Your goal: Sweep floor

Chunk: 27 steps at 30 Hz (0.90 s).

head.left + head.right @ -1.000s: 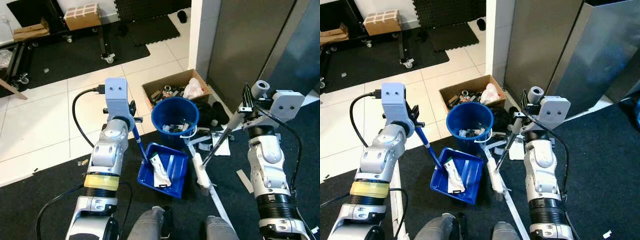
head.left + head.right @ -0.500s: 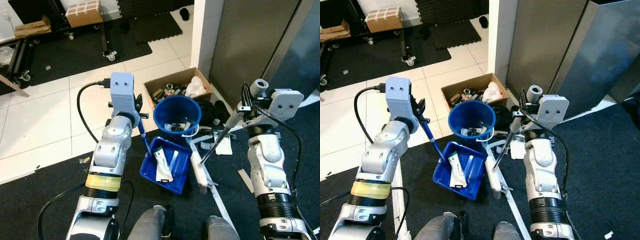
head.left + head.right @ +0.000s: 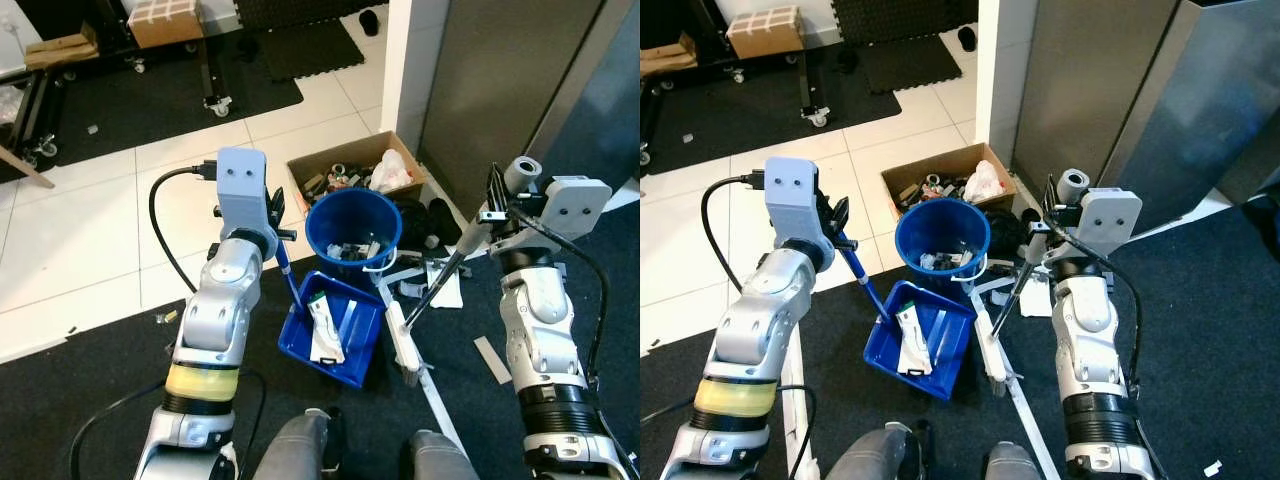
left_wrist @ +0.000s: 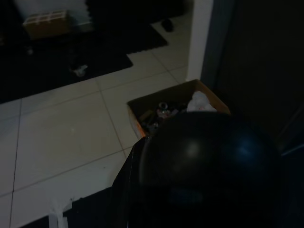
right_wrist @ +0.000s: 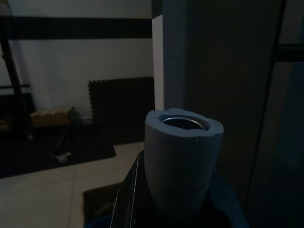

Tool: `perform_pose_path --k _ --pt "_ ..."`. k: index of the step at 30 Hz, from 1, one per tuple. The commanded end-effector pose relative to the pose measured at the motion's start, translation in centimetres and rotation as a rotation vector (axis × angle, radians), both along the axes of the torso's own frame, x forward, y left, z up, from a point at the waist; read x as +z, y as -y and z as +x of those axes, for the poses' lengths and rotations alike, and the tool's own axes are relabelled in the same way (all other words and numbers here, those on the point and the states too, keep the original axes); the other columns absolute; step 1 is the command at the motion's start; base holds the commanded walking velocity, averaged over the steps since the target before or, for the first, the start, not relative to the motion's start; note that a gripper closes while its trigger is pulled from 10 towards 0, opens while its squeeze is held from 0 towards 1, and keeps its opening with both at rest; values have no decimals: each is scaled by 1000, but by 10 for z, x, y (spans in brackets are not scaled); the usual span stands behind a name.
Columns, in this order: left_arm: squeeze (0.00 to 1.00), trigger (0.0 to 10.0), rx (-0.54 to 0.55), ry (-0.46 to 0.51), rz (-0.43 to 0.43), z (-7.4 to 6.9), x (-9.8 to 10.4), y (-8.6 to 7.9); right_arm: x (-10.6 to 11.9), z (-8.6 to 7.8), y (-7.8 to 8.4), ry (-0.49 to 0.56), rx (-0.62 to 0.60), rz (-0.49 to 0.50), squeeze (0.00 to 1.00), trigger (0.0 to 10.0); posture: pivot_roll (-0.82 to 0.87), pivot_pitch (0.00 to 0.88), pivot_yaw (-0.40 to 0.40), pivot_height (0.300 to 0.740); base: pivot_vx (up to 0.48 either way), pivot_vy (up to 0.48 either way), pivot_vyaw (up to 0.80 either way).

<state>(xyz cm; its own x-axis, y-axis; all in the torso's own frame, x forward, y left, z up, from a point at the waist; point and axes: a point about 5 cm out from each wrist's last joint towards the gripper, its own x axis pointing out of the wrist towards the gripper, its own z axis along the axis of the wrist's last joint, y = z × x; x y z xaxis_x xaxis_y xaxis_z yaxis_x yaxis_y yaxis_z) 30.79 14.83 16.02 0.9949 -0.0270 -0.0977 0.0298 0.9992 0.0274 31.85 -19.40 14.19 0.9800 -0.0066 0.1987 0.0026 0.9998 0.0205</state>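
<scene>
While our head views show the blue dustpan (image 3: 335,330) still low beside the blue bucket (image 3: 353,232), hardly moved since a second ago, our left jaws (image 3: 277,232) clamp its handle. Our right jaws (image 3: 1045,232) grip the broom (image 3: 992,340). Through the wrist views, each handle end blocks the lens.
</scene>
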Motion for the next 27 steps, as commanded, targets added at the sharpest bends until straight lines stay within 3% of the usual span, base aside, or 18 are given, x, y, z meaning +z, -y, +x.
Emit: perform_pose_path --k 1,8,11,17,22,24,27 --pt "0 10000 43 60 -4 -5 11 -9 9 3 8 44 -18 -15 0 10000 -16 107 41 740 0 0 0" --pt "0 10000 94 89 -52 -28 4 -16 16 18 16 35 -31 -38 0 10000 31 120 -14 740 0 0 0" --pt "0 10000 97 85 -60 -31 2 -17 15 19 16 32 -32 -40 0 10000 39 122 -23 740 0 0 0" --pt "0 10000 261 9 -203 -49 -20 -44 9 23 18 1 -33 -57 0 10000 50 127 -43 740 0 0 0" --pt "0 10000 242 27 -141 -47 -16 -44 8 24 21 -4 -39 -62 0 10000 53 125 -45 740 0 0 0" --pt "0 10000 125 74 -63 -31 -2 -28 9 26 22 3 -46 -61 0 10000 47 118 -36 740 0 0 0" --pt "0 10000 37 94 -62 -21 7 -18 10 27 21 13 -51 -58 0 10000 32 112 -21 740 0 0 0"
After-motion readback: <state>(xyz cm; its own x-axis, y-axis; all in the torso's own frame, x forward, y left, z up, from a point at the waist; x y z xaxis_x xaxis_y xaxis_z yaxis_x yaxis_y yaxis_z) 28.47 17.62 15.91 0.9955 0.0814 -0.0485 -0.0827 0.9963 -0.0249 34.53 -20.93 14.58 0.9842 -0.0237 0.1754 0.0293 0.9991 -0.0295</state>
